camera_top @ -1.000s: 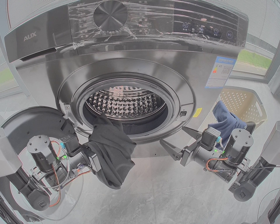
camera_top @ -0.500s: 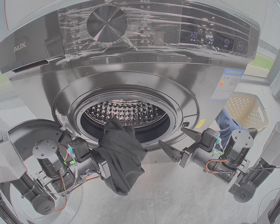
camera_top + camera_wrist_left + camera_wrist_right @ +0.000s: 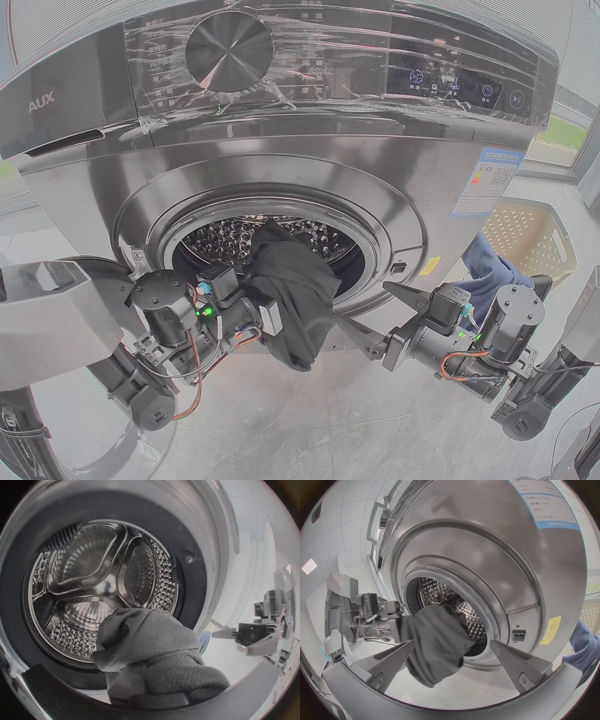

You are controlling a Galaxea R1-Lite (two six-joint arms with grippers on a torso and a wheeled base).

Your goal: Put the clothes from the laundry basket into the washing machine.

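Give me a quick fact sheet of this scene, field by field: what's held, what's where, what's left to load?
Machine: silver front-loading washing machine, door open
Held item: black cloth garment, in the left gripper
Garment position: upper part at the drum opening, lower part hanging outside below the rim
Drum: perforated steel drum, behind the garment
Right arm: right gripper open and empty, in front of the machine
Left to load: blue cloth garment in the beige perforated plastic laundry basket, right of the machine

— What's underfoot there?
— A pale grey marbled floor (image 3: 350, 425), glossy, with thin seams between its slabs.
— And off to the right?
— A window (image 3: 550, 153), with a strip of green grass (image 3: 567, 132) beyond it.
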